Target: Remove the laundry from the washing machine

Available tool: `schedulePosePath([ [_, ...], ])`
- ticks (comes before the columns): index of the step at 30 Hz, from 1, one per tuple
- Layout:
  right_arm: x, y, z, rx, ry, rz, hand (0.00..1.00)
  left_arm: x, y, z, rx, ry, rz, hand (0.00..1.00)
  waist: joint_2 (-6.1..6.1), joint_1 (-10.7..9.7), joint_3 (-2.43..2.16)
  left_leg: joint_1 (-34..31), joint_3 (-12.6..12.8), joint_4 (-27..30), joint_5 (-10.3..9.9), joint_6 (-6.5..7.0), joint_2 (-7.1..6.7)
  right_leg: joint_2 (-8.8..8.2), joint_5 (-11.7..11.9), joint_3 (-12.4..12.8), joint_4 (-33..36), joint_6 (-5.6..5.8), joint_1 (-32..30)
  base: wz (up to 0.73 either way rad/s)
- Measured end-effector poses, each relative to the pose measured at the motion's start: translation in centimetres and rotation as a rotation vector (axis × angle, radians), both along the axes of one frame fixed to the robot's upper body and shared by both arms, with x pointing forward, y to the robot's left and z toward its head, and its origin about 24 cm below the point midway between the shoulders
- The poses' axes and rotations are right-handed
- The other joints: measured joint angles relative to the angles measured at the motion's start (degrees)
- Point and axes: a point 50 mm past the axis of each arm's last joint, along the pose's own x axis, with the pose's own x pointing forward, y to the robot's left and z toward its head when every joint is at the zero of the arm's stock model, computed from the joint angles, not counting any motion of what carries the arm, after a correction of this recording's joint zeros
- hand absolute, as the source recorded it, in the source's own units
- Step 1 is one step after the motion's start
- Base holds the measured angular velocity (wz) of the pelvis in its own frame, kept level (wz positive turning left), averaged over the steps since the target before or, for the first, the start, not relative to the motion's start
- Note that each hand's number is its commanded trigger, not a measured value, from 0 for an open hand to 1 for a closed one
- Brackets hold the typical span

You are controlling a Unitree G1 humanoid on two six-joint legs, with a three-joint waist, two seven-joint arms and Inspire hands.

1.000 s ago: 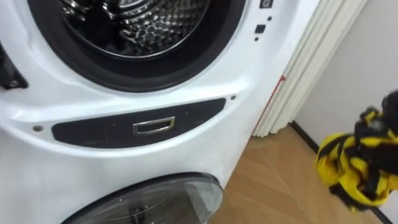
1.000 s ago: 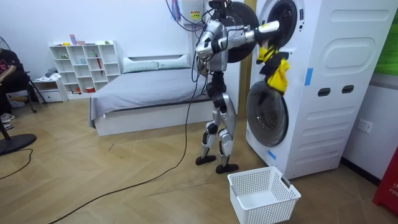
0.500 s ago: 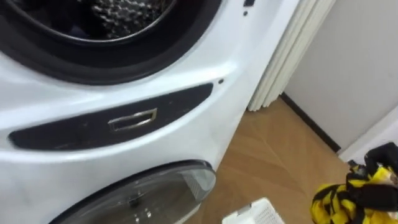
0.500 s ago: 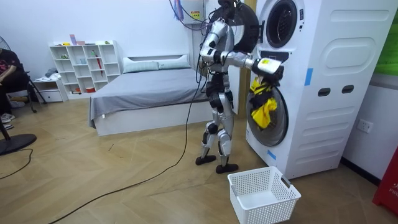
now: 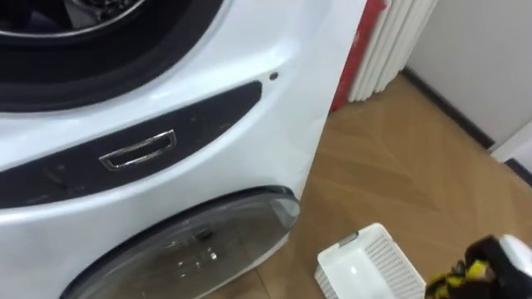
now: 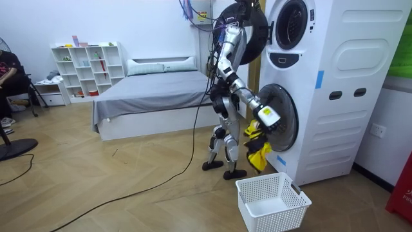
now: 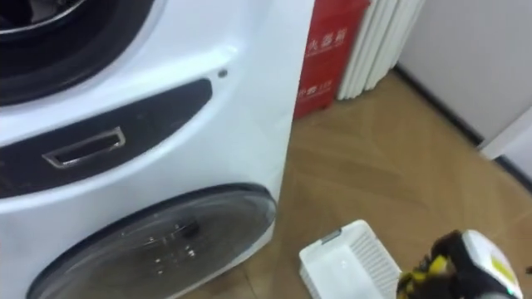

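My right hand [image 6: 265, 118] is low in front of the lower machine's round door [image 6: 281, 125], shut on a yellow and black cloth [image 6: 257, 147] that hangs from it. The cloth hangs just above and beside the white basket [image 6: 273, 203] on the floor. In the eye views the hand [image 5: 505, 256] sits at the bottom right corner with a bit of the cloth [image 5: 453, 278] under it, right of the basket [image 5: 371, 267]. The upper washing machine's open drum [image 5: 75, 37] is at the top left. I stand close in front of the stacked machines.
The glass door of the lower machine [image 5: 179, 249] bulges out at the bottom left. A red object [image 7: 328, 41] and white folded panels [image 5: 391, 37] stand beside the machine. A bed [image 6: 151, 96] and a shelf [image 6: 87, 71] lie behind me.
My right arm has swung down from drum height to the lower door, carrying the cloth towards the basket. The head camera has tilted down, bringing the basket into view.
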Motion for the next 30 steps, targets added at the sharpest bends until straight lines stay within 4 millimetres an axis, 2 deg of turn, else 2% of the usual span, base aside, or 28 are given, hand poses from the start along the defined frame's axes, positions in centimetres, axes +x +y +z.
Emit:
schedulePosePath([
  [3, -0.7, 0.4, -1.2, 0.015, 0.013, -0.019, 1.0, 0.1, -0.3, -0.1, -0.007, -0.009, 0.009, 0.0, 0.58, 0.45, -0.13, -1.82, -0.02, -0.04, 0.62, 0.08, -0.52, -0.38, -0.03, 0.13, 0.91, 0.27, -2.16, 0.0],
  [6, -0.3, 0.3, -1.3, 0.022, -0.019, -0.05, 1.0, 0.9, -0.5, 0.1, -0.02, -0.046, 0.016, 0.0, 0.82, 0.46, -0.17, -5.15, -0.37, 1.02, 1.08, 0.42, -1.07, -0.9, 0.46, 0.5, 1.37, 0.9, -4.97, 0.06],
  [10, -1.1, 0.4, -2.5, 0.037, -0.015, -0.121, 1.0, 1.2, -1.2, 0.0, -0.047, -0.064, 0.017, 0.0, 1.13, 1.02, -0.05, -5.97, -0.74, 1.99, 1.16, 0.52, -1.03, -1.1, 0.92, 0.37, 1.35, 0.66, -5.27, 0.07],
  [12, -1.4, 0.7, -3.0, 0.046, -0.025, -0.147, 1.0, 1.3, -1.9, -0.1, -0.052, -0.069, 0.014, 0.0, 1.93, 0.93, -0.18, -6.65, -1.12, 2.17, 1.01, 0.89, -1.21, -1.47, 1.15, -0.15, 1.43, 0.71, -5.77, 0.1],
  [15, -1.2, 1.2, -2.9, 0.046, -0.07, -0.146, 1.0, 1.9, -2.8, -0.2, -0.059, -0.093, -0.008, 0.0, 2.66, 0.96, -0.11, -8.12, -1.79, 2.75, 1.16, 1.35, -1.81, -2.05, 1.18, -0.67, 2.77, 0.89, -7.49, 0.07],
  [17, -1.1, 1.5, -2.9, 0.051, -0.097, -0.157, 1.0, 2.4, -2.9, -0.1, -0.06, -0.111, -0.018, 0.0, 2.93, 0.8, -0.2, -9.06, -2.37, 3.21, 1.24, 1.52, -1.93, -2.59, 1.19, -1.56, 2.99, 0.83, -8.3, 0.18],
  [21, -0.7, 1.5, -2.5, 0.06, -0.17, -0.194, 1.0, 2.6, -3.3, -0.1, -0.075, -0.128, -0.02, 0.0, 3.33, 1.0, -0.1, -10.67, -2.98, 3.97, 1.4, 1.76, -2.02, -2.85, 1.12, -1.7, 3.37, 0.77, -9.52, 0.11],
  [28, -0.1, 1.3, -1.7, 0.028, -0.252, -0.238, 1.0, 2.8, -3.7, -0.2, -0.079, -0.132, -0.05, 0.0, 3.4, 1.3, -0.14, -12.29, -3.35, 3.94, 1.83, 1.79, -2.58, -3.19, 1.24, -1.73, 3.58, 0.85, -11.19, 0.03],
  [30, 0.3, 1.2, -1.4, 0.015, -0.281, -0.244, 1.0, 2.8, -3.7, -0.1, -0.079, -0.137, -0.053, 0.0, 3.51, 1.97, -0.15, -12.33, -3.18, 3.84, 1.91, 1.71, -2.63, -3.15, 1.31, -1.81, 3.55, 0.95, -11.3, -0.06],
])
